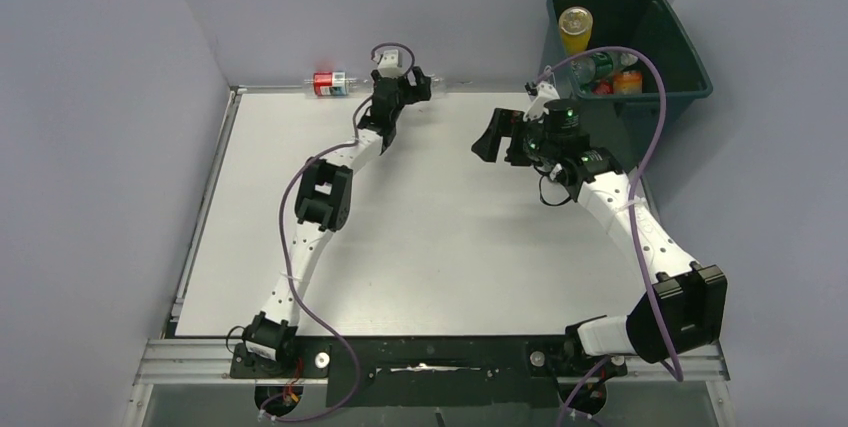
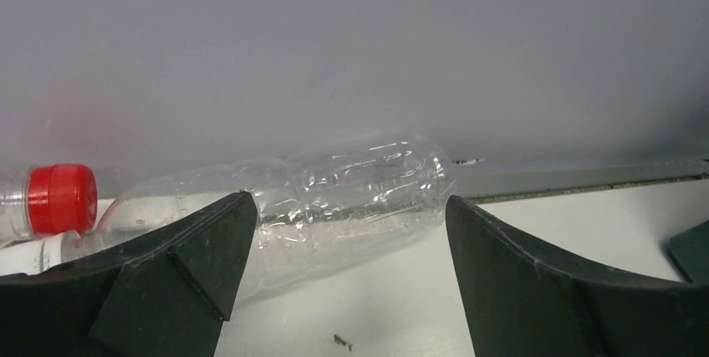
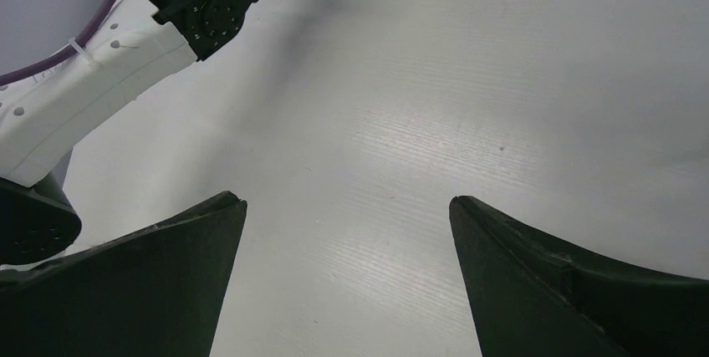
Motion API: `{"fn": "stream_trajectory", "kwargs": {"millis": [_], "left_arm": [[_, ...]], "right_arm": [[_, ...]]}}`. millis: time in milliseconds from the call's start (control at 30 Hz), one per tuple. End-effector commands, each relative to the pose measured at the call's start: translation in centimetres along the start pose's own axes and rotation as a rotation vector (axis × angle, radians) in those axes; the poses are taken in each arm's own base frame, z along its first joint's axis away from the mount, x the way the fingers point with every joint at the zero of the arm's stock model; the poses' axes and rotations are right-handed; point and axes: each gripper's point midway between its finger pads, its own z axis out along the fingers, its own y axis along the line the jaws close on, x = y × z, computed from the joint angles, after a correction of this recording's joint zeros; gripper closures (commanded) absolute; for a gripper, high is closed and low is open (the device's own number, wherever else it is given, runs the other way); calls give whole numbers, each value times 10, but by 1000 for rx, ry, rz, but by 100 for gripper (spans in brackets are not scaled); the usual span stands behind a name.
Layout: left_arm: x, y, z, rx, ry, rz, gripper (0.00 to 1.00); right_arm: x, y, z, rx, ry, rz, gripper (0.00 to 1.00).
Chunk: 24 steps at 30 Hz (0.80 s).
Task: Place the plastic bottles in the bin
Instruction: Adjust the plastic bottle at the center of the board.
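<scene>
Clear plastic bottle [image 2: 368, 181] lying at far edge of table [image 1: 450, 247] against wall [image 1: 420, 7], just ahead of spread, empty jaws of left gripper [image 2: 349, 206], red-capped bottle [image 2: 58, 198] beside it, right gripper [image 3: 347, 202] wide apart over mid-table, bin [image 1: 695, 67] beyond far-right corner.

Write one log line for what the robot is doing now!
left end effector: open, at clear bottle by back wall | right end effector: open, empty, above table | bin: bottles inside | red-label bottle: lying at far edge
</scene>
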Motion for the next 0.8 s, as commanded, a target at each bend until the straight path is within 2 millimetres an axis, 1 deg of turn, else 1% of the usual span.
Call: {"fn": "stream_trajectory", "kwargs": {"millis": [0, 33, 67, 100, 133, 167, 200, 233, 267, 300, 367, 433, 467, 500, 567, 633, 700, 767], "left_arm": [[-2, -28, -22, 65, 51, -9, 16], [6, -39, -34, 88, 93, -14, 17], [22, -45, -50, 90, 149, -17, 19], [30, -57, -69, 102, 184, -18, 19], [42, -67, -94, 112, 225, -13, 20], [43, -77, -120, 115, 242, -11, 20], [39, -86, -145, 121, 244, -21, 19], [37, -90, -170, 119, 259, -42, 19], [28, -94, -192, 118, 268, -76, 19], [15, -101, -212, 125, 266, -109, 20], [-27, -117, -251, 155, 211, -125, 20], [-54, -126, -270, 162, 197, -102, 20], [-65, -131, -276, 172, 191, -89, 20], [-74, -131, -279, 167, 187, -78, 19], [-92, -123, -275, 143, 161, -55, 17], [-105, -106, -253, 127, 147, -28, 16], [-116, -85, -216, 116, 155, -24, 16], [-121, -62, -179, 100, 150, -27, 16]], "right_arm": [[-23, 17, -18, -47, -103, -53, 2], [-21, 18, -19, -50, -104, -52, 2], [-19, 18, -20, -51, -106, -51, 2], [-19, 18, -22, -48, -112, -52, 2], [-17, 17, -23, -47, -112, -52, 2], [-16, 18, -25, -48, -114, -52, 2], [-15, 19, -27, -49, -117, -51, 2], [-13, 20, -28, -50, -117, -50, 2], [-11, 23, -30, -56, -116, -50, 1], [-9, 25, -31, -61, -116, -50, 1], [-5, 29, -36, -70, -120, -52, 1], [0, 31, -38, -66, -112, -61, 1], [2, 30, -38, -60, -109, -61, 1], [6, 30, -37, -58, -103, -62, 1], [10, 28, -36, -48, -98, -60, 1], [16, 24, -31, -35, -91, -53, 1], [21, 21, -27, -26, -79, -41, 1], [27, 20, -23, -23, -66, -33, 2]]}}
